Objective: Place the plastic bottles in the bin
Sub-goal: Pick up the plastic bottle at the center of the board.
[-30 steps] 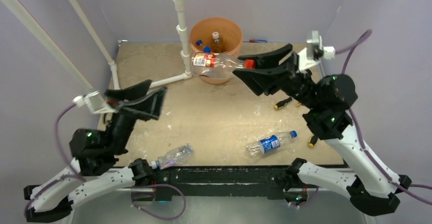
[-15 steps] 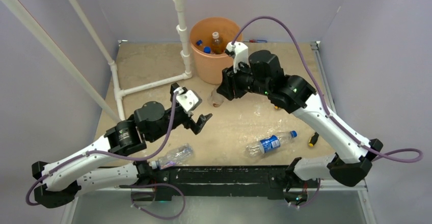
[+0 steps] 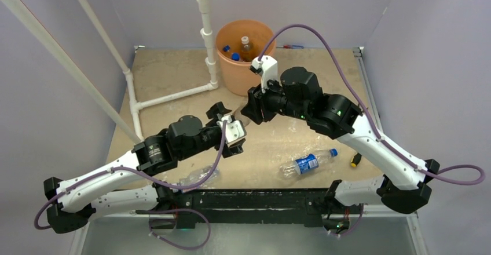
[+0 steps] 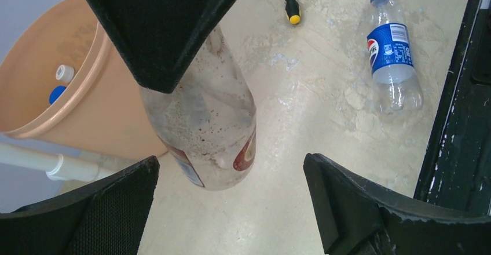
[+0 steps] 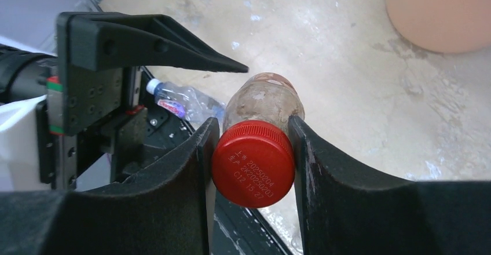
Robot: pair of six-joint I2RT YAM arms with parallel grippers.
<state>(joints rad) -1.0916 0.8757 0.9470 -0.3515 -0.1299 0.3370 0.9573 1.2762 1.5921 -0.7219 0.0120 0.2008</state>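
Note:
My right gripper [image 5: 253, 128] is shut on the red cap [image 5: 253, 163] of a dirty clear bottle [image 4: 202, 110] with a red label. The bottle hangs down over the table's middle [image 3: 248, 115]. Its base sits between the spread fingers of my open left gripper [image 4: 230, 168], which touch nothing. The orange bin [image 3: 255, 75] stands at the back with several capped bottles [image 3: 245, 43] inside. A blue-labelled Pepsi bottle [image 3: 305, 163] lies near the front edge. Another clear bottle [image 3: 197, 177] lies partly under my left arm.
A white pipe frame [image 3: 205, 29] stands just left of the bin. Yellow-handled screwdrivers [image 3: 355, 160] lie on the right side of the table, one of them [image 4: 291, 3] near the Pepsi bottle [image 4: 391, 46]. A black rail runs along the front edge.
My right gripper has brought the red-capped bottle from beside the bin down to the table's middle. My left gripper has swung right until its open fingers flank the bottle's base.

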